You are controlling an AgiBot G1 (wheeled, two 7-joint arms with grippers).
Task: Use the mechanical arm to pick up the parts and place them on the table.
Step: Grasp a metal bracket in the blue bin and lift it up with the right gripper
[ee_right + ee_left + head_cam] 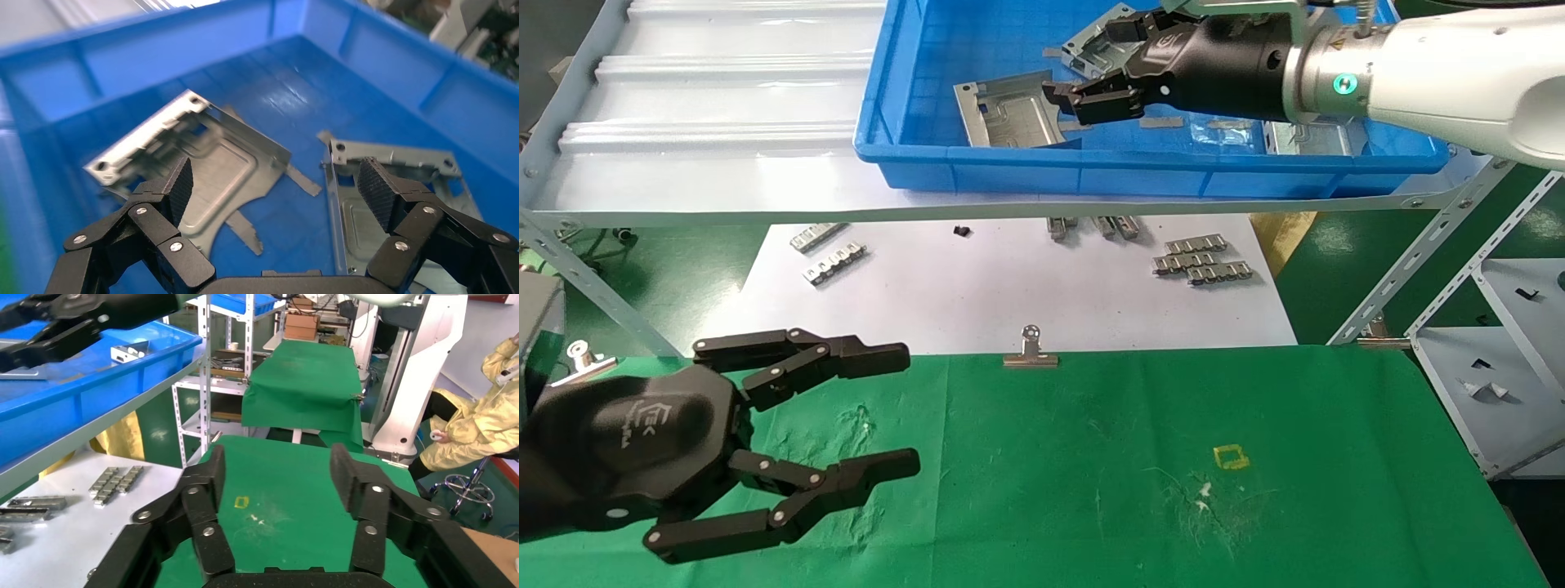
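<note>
My right gripper (1079,59) reaches into the blue bin (911,155) on the shelf. It is open and empty, hovering over the bin floor between two silver stamped plates. In the right wrist view the gripper (275,177) has one plate (208,159) by one finger and another plate (361,214) by the other. In the head view these plates lie at the bin's front left (1009,110) and further back (1091,45). A third plate (1307,137) lies under the arm. My left gripper (910,410) is open and empty, parked high over the green cloth table (1091,457); its own view shows it (278,465) above the cloth (287,502).
The bin stands on a pale ribbed shelf (723,82). Below it a white sheet (977,294) carries ridged metal strips (1201,257). A binder clip (1030,351) sits at the cloth's far edge. A yellow square (1230,457) marks the cloth. A grey rack (1491,359) stands at the right.
</note>
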